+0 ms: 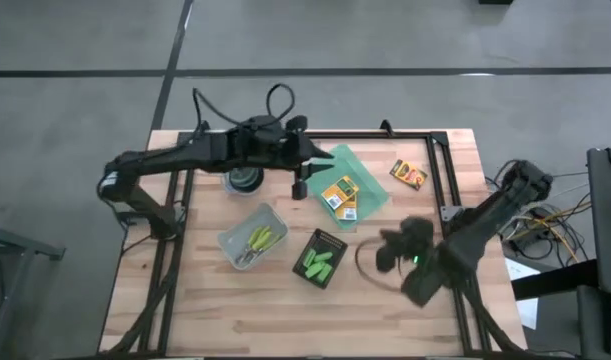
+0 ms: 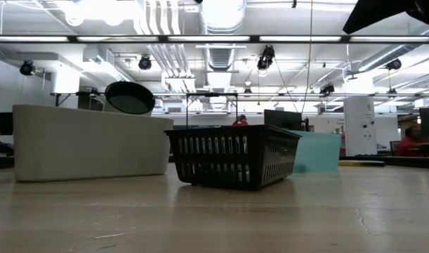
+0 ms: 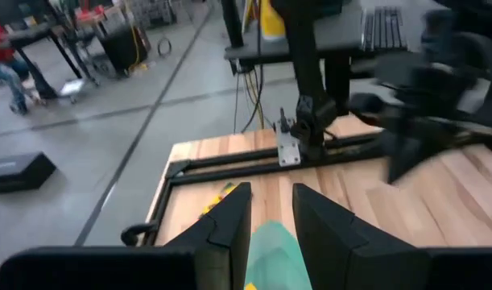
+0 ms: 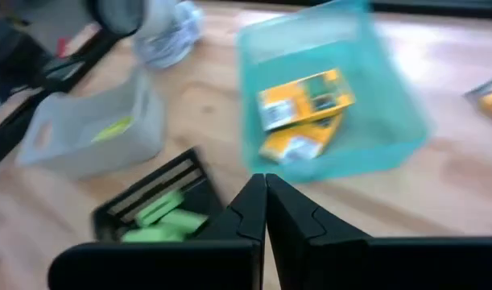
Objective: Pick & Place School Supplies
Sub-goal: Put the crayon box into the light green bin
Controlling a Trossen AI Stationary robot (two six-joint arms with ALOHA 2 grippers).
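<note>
My left gripper [image 1: 301,187] hangs empty, fingers slightly parted, beside the green tray [image 1: 370,196] with two crayon boxes [image 1: 339,195] sorted inside. Right gripper [image 1: 388,250], pressed together, is moving at lower right; one crayon box [image 1: 408,174] remains loose on the bench [image 1: 205,310], upper right.

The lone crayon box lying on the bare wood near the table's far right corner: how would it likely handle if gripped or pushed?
The crayon box lies flat, so it probably won't roll or tip. It looks like thin cardboard, likely light, and may dent under a hard squeeze. Pushed on the smooth wooden table, it would probably slide and turn rather than stay put.
</note>
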